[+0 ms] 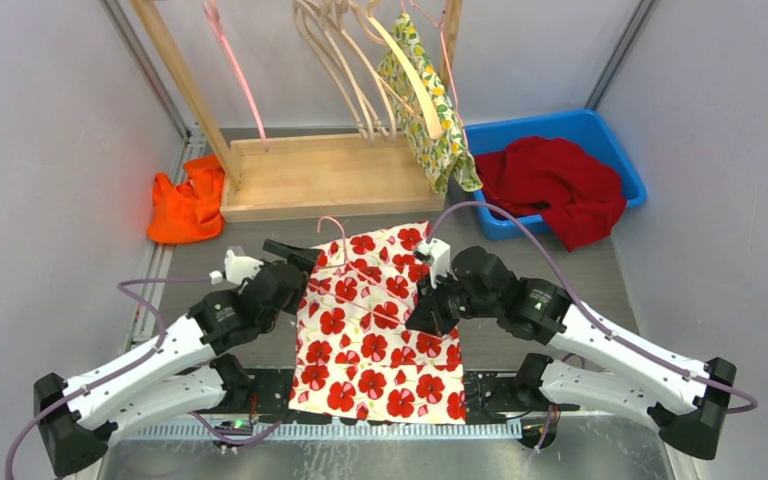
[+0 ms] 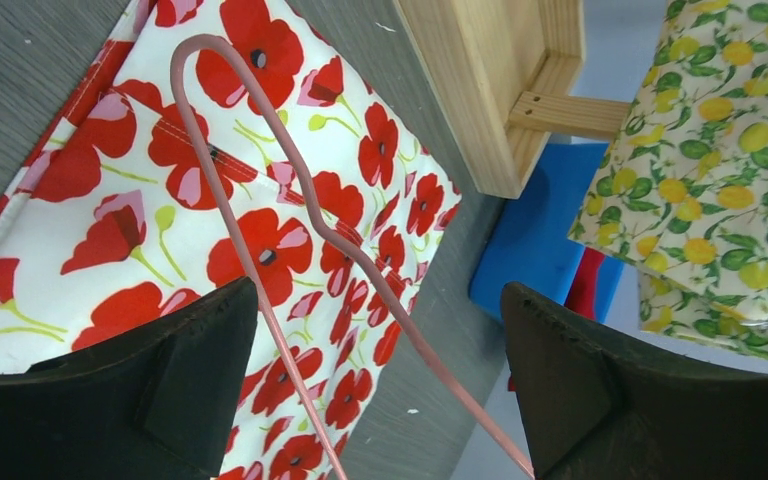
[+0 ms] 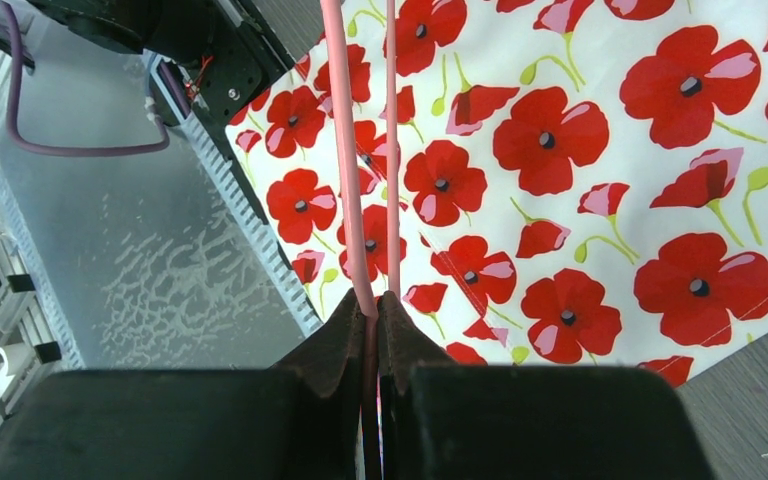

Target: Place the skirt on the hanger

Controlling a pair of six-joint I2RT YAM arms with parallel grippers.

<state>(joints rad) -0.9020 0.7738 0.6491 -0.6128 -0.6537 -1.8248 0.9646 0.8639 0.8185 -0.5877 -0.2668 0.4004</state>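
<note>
The white skirt (image 1: 380, 320) with red poppies lies flat on the table between my arms. A thin pink wire hanger (image 1: 345, 262) lies over its upper part, hook toward the far side. My right gripper (image 1: 428, 288) is shut on the hanger (image 3: 360, 220) at the skirt's right edge; the wire runs out from between its closed jaws over the fabric (image 3: 600, 140). My left gripper (image 1: 295, 262) is open at the skirt's upper left. In the left wrist view the hanger (image 2: 260, 200) passes between its spread fingers (image 2: 205, 340) without touching them, above the skirt (image 2: 110, 220).
A wooden rack (image 1: 310, 175) with wooden hangers and a lemon-print garment (image 1: 430, 110) stands behind the skirt. A blue bin (image 1: 610, 150) with a red cloth (image 1: 560, 185) is at the back right. An orange cloth (image 1: 188, 208) lies at the back left.
</note>
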